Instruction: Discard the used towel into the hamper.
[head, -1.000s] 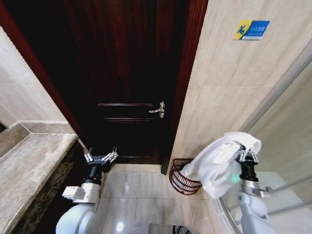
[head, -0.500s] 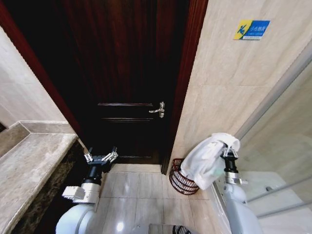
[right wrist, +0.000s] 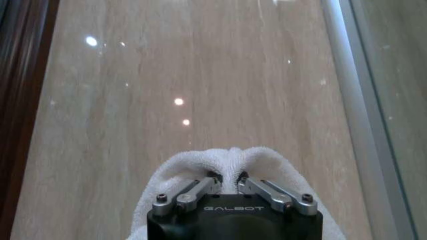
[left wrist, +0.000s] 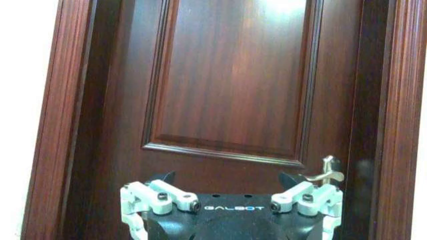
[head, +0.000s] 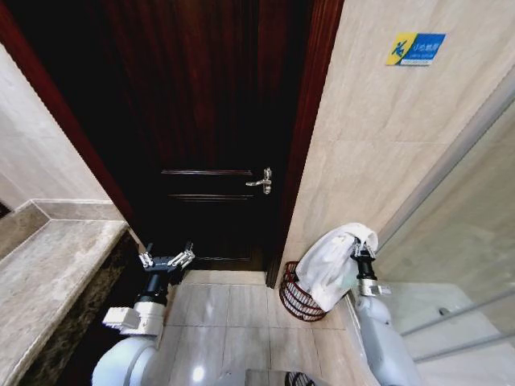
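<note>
Tiled wall corner, your right gripper (head: 360,244) clamped the towel (head: 334,265) | towel hid part of hamper (head: 299,295) | left gripper (head: 166,260) spread apart.

right gripper (head: 361,245), clamped on the white towel (head: 331,265), has swung in leftward from beside the glass toward the wall, so the towel's hanging fold now drapes over the hamper (head: 299,294) rim's right side.
</note>
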`<state>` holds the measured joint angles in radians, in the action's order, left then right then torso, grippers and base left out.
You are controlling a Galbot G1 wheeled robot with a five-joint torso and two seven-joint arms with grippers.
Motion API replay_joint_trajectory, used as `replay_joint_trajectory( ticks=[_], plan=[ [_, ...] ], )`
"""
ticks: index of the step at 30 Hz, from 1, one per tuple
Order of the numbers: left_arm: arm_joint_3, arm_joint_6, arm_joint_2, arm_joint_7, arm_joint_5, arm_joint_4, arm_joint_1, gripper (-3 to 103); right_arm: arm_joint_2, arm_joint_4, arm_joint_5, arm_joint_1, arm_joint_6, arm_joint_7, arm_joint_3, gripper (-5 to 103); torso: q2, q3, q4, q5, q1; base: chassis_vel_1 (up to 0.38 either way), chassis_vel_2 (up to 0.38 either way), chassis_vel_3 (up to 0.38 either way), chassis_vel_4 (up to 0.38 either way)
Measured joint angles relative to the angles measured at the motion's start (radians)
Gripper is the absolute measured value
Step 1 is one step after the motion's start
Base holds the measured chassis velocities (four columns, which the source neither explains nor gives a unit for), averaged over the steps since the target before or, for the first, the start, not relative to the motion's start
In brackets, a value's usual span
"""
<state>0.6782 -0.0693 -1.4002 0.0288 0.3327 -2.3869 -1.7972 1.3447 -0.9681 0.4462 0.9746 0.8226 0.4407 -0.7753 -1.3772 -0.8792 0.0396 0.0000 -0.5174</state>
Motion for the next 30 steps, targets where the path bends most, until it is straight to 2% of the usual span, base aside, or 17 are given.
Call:
replay_joint_trajectory(
  ticks=[9, 30],
  plan=[
    [0.0, 0.0, 0.0, 0.0, 0.0, 0.0, 0.0, 100, 0.023, 0.06, 0.0, -0.011, 0.001, 0.027, -0.003, 8, 0.0, 0.0, 0.0001, 0.0, 0.0, 0.0, 0.0, 0.0, 0.0],
    [0.0, 0.0, 0.0, 0.0, 0.0, 0.0, 0.0, 100, 0.017, 0.084, 0.002, -0.015, 0.001, 0.057, -0.016, 8, 0.0, 0.0, 0.0002, 0.0, -0.001, -0.035, 0.036, 0.037, -0.033]
  ],
)
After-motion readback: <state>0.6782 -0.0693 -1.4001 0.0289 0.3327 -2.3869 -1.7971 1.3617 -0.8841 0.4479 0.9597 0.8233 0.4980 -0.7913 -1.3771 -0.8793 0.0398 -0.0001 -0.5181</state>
